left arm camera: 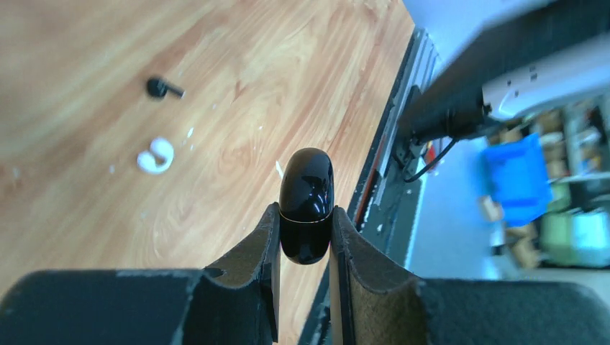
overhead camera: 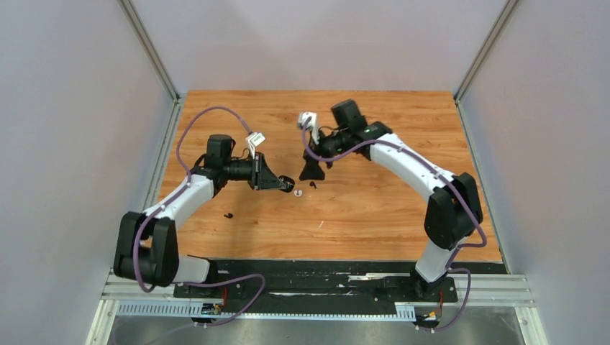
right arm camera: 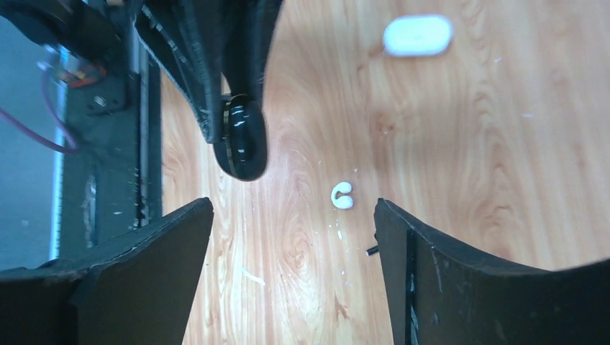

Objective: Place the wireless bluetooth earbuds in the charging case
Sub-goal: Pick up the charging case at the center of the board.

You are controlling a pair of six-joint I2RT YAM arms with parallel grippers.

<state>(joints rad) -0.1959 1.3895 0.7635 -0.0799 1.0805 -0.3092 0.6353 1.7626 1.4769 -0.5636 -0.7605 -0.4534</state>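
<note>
**Black case pinched in the left claw, lid shut, earbuds loose below**

The left claw (left arm camera: 304,219) is closed on the black charging case (left arm camera: 306,187). It grips the lower half between both pads, and the rounded end sticks out past the tips, clear above the worktop (left arm camera: 237,86). A thin seam rings the case with no gap, so the lid looks shut. The right claw (right arm camera: 291,208) stands wide open just beside the case and holds nothing. Below them a white earbud (left arm camera: 155,156) lies on the wood with a black earbud (left arm camera: 162,88) near it, both apart from either claw. A white case (right arm camera: 418,35) lies farther off.

The shell is glossy and curved, and the hold on it is narrow. A push from the right claw at the lid could twist the case or squirt it out of the pads. The seam sits right at the fingertips, so the grip may also pin the lid closed. The earbuds are tiny, and a slightly off approach could flick one away.

The white case is blurred, so I cannot tell whether it is open, and it does not show from above. The black case's hinge side cannot be told. A small dark piece (overhead camera: 228,215) by the left arm is too small to identify.
</note>
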